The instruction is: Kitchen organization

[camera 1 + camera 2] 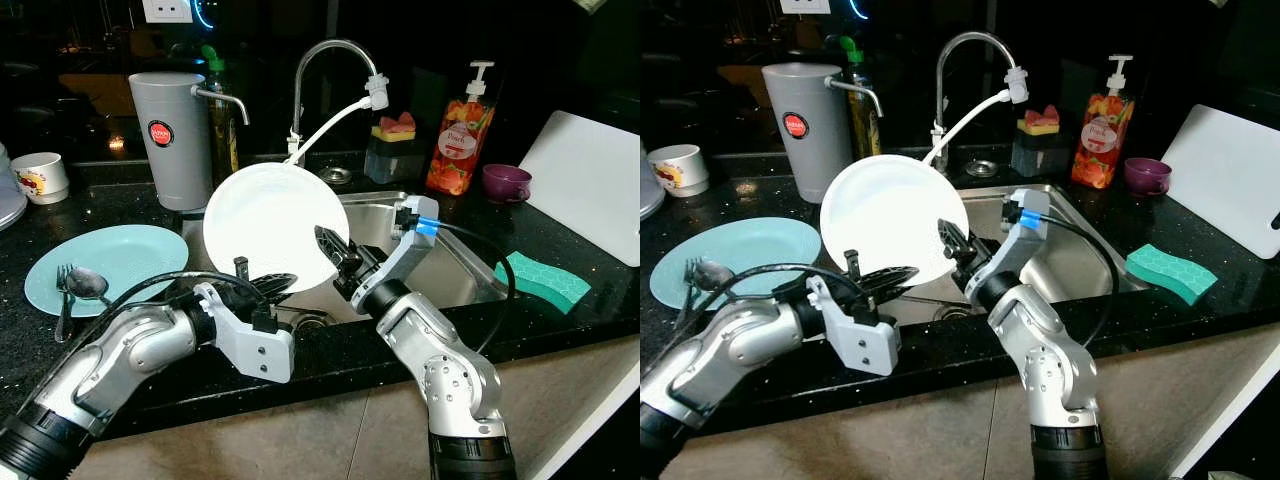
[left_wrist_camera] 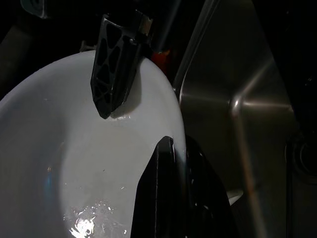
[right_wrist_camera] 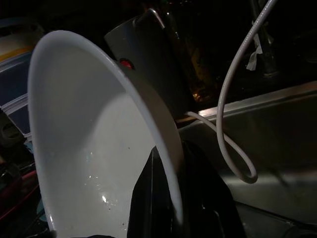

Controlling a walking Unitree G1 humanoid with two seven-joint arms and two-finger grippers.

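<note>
A white bowl (image 1: 265,225) stands on edge, tilted, above the left side of the steel sink (image 1: 455,275). My left gripper (image 1: 270,283) is shut on its lower rim, coming in from the front left. My right gripper (image 1: 330,245) is shut on the bowl's right rim from the sink side. In the left wrist view my fingers (image 2: 166,188) straddle the wet bowl (image 2: 74,163), with a right gripper finger (image 2: 114,69) lying on the bowl's face farther along. The right wrist view shows the bowl at a slant between my fingers (image 3: 153,198).
A light blue plate (image 1: 130,255) with a fork and spoon (image 1: 85,283) lies on the black counter to the left. Behind stand a grey water jug (image 1: 170,135), the faucet (image 1: 330,50) and a soap bottle (image 1: 460,135). To the right are a purple cup (image 1: 507,182), a green sponge (image 1: 542,280) and a white board (image 1: 590,185).
</note>
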